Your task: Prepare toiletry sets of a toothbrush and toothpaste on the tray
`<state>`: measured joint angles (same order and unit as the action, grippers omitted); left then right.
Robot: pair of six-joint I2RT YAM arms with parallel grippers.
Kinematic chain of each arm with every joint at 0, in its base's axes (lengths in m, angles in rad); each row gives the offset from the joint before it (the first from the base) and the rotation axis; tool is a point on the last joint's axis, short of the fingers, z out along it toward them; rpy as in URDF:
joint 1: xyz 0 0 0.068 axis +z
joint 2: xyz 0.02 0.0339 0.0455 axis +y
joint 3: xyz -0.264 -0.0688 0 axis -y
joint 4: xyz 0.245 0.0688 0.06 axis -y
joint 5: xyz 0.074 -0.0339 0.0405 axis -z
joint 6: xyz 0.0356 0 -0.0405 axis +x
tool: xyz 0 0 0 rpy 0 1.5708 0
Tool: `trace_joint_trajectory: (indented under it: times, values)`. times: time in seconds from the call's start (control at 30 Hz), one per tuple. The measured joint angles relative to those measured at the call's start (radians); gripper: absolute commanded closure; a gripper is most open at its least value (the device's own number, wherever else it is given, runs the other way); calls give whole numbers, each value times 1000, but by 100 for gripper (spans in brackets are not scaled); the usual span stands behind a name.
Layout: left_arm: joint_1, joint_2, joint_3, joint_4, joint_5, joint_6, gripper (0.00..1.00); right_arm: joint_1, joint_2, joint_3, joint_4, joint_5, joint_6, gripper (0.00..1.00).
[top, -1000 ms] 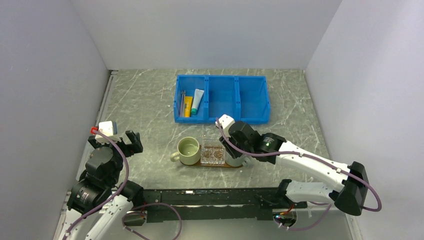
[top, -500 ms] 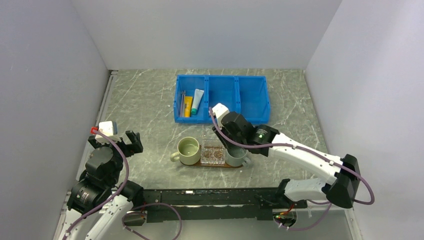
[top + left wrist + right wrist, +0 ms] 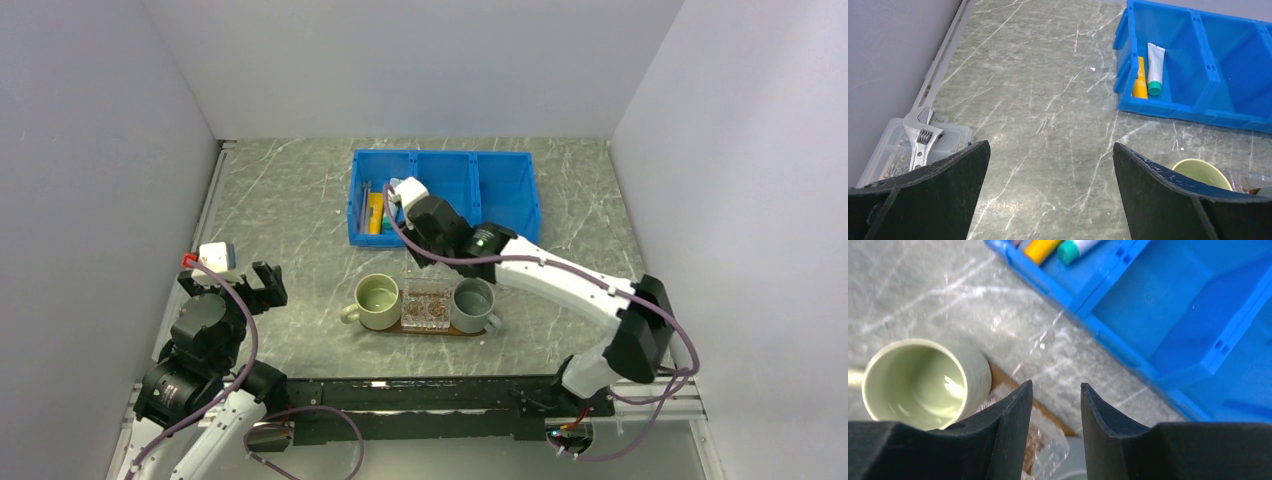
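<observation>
Two toothbrushes, a yellow tube and a white tube with a teal end lie in the left compartment of the blue bin. The dark-brown tray carries a green mug, a clear holder and a grey mug. My right gripper hovers between tray and bin, open and empty, near the bin's left compartment. At the near left my left gripper stands wide open over bare table.
A clear box with a wrench sits by the left wall. The bin's middle and right compartments hold nothing. Grey walls close in the left, back and right sides.
My right gripper has come off the grey mug, which now stands on the tray, and swung up and left toward the bin with its jaws widening. The left arm has not moved.
</observation>
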<state>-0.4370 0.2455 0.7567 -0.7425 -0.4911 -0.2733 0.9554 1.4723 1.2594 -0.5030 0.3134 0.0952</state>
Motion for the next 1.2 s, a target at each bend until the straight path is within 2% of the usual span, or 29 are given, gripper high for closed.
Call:
trace_joint_trajectory:
  times: [0.2,0.3,0.53,0.7,0.93,1.2]
  values:
    - [0,0,0,2,14,6,1,-34,176,214,-16,-14,6,60]
    - [0,3,-1,3,25,8,1,-42,262,309,-29,-20,6,55]
    - [0,114,0,37,133,18,1,-49,336,359,-26,1,13,47]
    - [0,311,52,45,216,18,1,-85,317,345,11,0,40,47]
    - [1,581,202,87,338,32,1,-135,152,136,105,-3,48,48]
    - [2,928,417,154,487,42,1,-163,16,11,104,25,89,48]
